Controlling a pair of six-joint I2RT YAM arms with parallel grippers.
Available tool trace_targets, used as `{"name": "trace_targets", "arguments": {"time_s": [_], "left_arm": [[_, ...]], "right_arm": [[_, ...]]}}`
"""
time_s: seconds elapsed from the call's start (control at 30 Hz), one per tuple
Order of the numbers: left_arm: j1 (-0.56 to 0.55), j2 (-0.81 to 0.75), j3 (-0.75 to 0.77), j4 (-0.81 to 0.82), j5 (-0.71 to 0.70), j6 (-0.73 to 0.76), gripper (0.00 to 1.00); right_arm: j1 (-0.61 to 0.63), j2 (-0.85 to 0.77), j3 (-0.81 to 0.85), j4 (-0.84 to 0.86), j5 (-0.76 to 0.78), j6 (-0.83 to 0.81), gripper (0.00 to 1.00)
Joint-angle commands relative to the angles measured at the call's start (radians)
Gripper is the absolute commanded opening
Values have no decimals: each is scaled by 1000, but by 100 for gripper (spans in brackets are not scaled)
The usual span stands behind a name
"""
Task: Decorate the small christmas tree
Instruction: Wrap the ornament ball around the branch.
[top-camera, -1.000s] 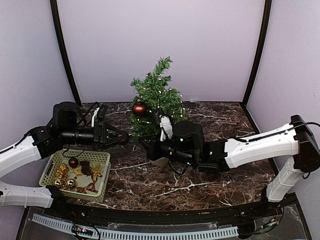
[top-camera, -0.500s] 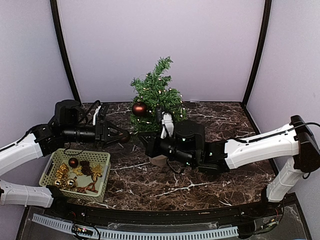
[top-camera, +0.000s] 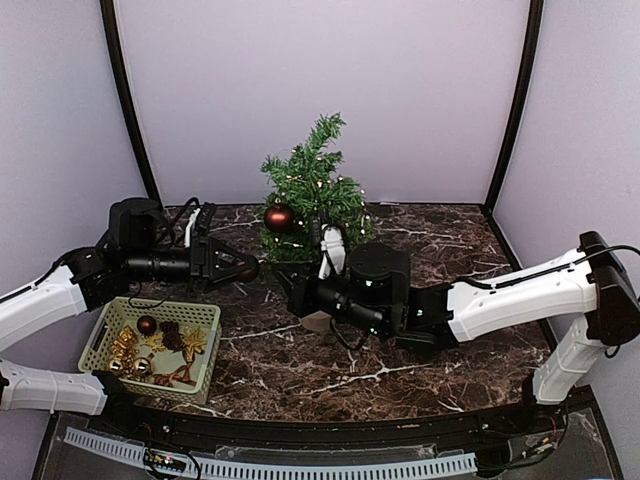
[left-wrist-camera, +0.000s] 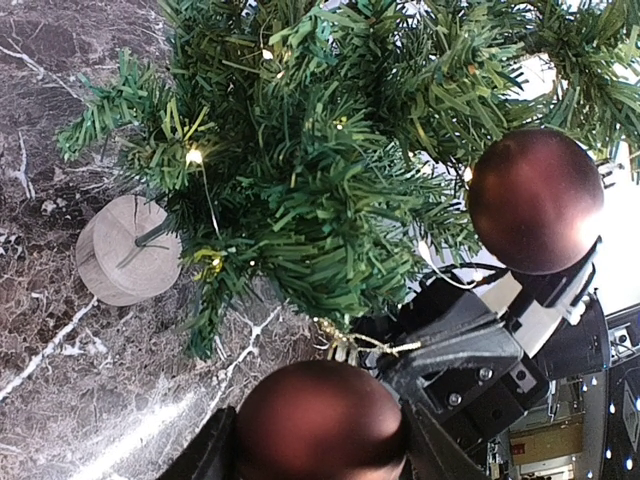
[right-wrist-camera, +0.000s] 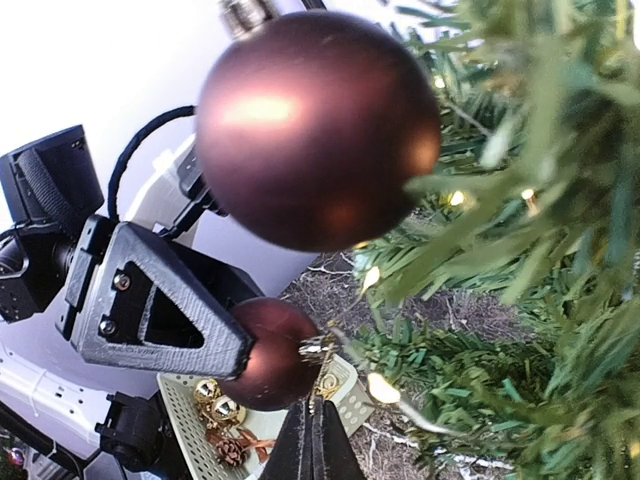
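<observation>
The dark marble counter (top-camera: 430, 350) carries everything. The small christmas tree (top-camera: 315, 185) stands upright near the middle of it, well clear of the back wall, small lights glowing among its needles. Its round wooden base (left-wrist-camera: 125, 250) sits flat on the marble.

A pale green basket (top-camera: 100, 345) sits at 8 o'clock on the counter, holding gold and dark red ornaments and a pine cone.

The left jaws (top-camera: 240, 268) reach in from 9 o'clock and are clamped on a dark red bauble (left-wrist-camera: 320, 420), one finger on each side. The bauble is held at the tree's 8 o'clock, just beside the lowest branches and clear of the counter.

A second dark red bauble (top-camera: 279, 217) hangs on the tree at its 9 o'clock, above the held one.

The right jaws (right-wrist-camera: 312, 445) come in from 4 o'clock, low in front of the tree, and are pressed together. Their tip meets the held ornament's gold loop (right-wrist-camera: 326, 384); I cannot tell whether the loop is pinched between them.
</observation>
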Motion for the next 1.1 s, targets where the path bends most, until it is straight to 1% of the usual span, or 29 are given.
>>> {"name": "trace_targets", "arguments": {"time_s": [0.0,0.57,1.07], "left_arm": [[10,10,36,55,21,13,47],[22,41,53,76,47,30,47],[26,54,36,74,68,24,47]], "right_arm": [[20,28,29,56,52,-73,0],[32,35,43,52,151,-182,0],[32,57,46,28,169,-177,0]]}}
